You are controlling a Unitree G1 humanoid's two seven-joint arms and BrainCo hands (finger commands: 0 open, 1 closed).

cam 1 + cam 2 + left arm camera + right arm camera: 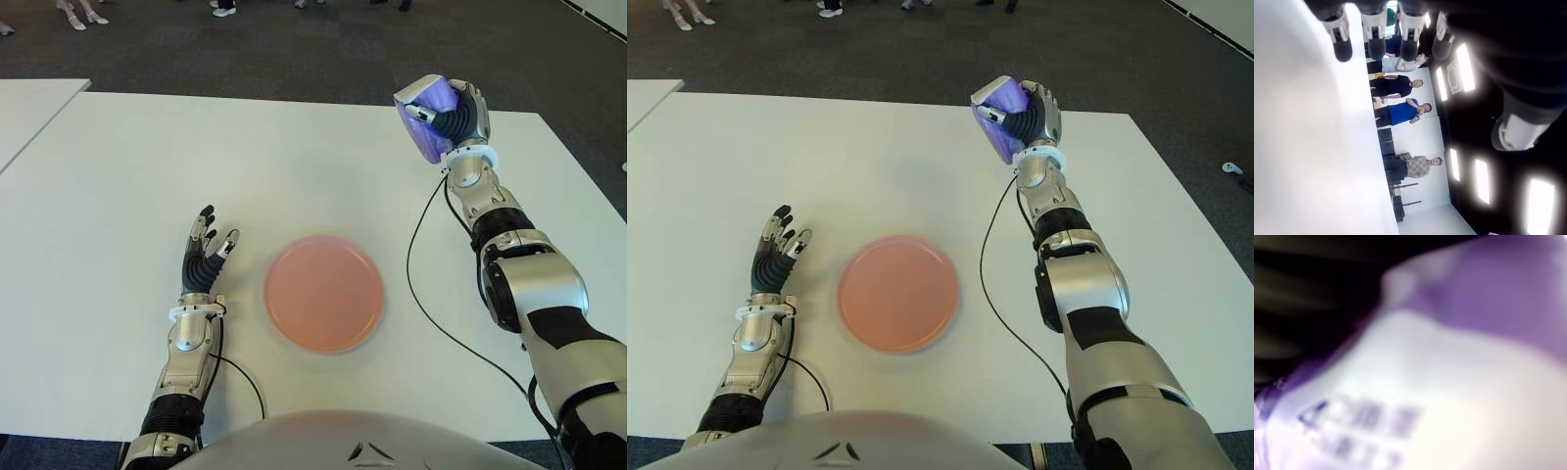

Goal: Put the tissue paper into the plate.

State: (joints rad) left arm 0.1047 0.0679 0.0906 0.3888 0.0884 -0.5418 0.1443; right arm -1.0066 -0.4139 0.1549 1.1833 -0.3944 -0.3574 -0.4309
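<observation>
Purple and white, the tissue paper pack (428, 127) is clamped in the right hand (453, 119), raised above the far right part of the white worktop (118, 176), with the fingers wrapped around its near face. The right wrist view is filled by the pack's wrapper, which agrees with a full grasp. The pink plate (323, 293) lies near the front edge of the worktop, well apart from the pack, and holds nothing. The left hand (206, 250) shows just beside the plate on its left, fingers spread and holding nothing. Judged from this layout, the pick-up step is complete and the transfer step is in hand. The next move calls for carrying the pack inward and toward the robot until it is over the plate, lowering it, then opening the fingers.
</observation>
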